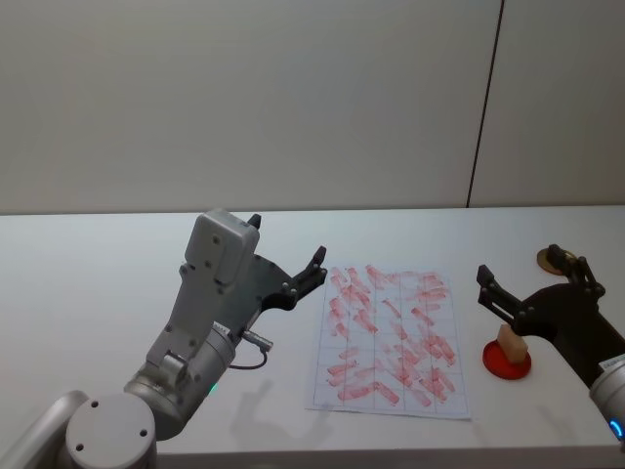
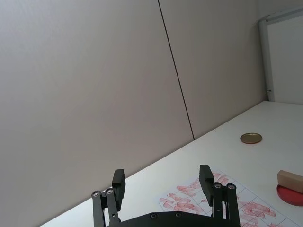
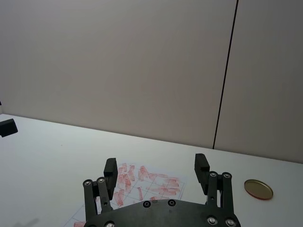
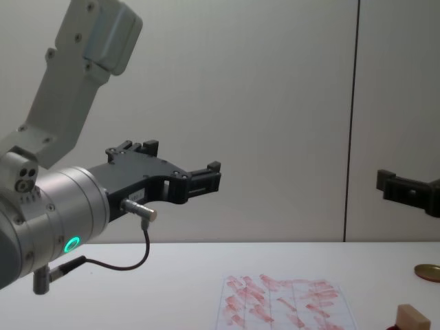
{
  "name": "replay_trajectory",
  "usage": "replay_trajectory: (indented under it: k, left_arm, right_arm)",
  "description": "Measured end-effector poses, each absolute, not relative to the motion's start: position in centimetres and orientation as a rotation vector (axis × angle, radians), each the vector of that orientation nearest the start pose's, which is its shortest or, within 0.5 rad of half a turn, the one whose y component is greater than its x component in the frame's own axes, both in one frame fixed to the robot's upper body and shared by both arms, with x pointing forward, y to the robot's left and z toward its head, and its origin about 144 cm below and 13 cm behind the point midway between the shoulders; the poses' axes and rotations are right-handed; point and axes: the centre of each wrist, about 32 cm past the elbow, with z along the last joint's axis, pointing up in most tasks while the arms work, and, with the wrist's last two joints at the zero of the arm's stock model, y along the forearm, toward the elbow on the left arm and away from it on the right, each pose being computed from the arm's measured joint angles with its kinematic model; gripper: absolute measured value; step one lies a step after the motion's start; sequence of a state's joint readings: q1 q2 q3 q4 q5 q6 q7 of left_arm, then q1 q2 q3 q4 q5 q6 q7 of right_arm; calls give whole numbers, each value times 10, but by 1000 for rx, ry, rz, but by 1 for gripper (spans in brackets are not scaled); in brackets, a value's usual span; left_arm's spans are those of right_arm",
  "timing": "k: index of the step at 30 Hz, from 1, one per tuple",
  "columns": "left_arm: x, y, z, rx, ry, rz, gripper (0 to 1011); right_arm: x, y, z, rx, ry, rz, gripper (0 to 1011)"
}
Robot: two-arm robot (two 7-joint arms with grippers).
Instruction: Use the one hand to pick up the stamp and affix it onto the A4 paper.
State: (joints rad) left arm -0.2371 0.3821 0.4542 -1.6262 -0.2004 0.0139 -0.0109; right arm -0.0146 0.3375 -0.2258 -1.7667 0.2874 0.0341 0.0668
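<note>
The stamp (image 1: 512, 342) is a pale wooden block standing on a round red pad (image 1: 506, 363) at the right of the table. My right gripper (image 1: 520, 264) hovers open just above and behind it, holding nothing. The A4 paper (image 1: 391, 337), covered in red prints, lies in the middle. At the paper's left side my left gripper (image 1: 286, 239) is raised and open, also holding nothing. The left wrist view has that gripper (image 2: 162, 182) over the paper (image 2: 199, 196), with the stamp (image 2: 289, 180) farther off. To the left of the right gripper (image 3: 156, 168) lies the paper (image 3: 142, 184).
A flat gold disc (image 1: 543, 259) lies at the back right, behind the right gripper. The white table (image 1: 98, 283) ends at a grey wall. In the chest view both grippers (image 4: 210, 177) (image 4: 388, 185) hang well above the tabletop.
</note>
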Motion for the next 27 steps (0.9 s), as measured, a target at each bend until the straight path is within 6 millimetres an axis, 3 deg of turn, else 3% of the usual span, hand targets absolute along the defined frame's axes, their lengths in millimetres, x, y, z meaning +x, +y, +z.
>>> replay_trajectory:
  k: [27]
  left_arm:
    - [492,198,1204,61,-268,1124,993]
  right_arm:
    - [443,-237,1189,26,-75,-1230,1001]
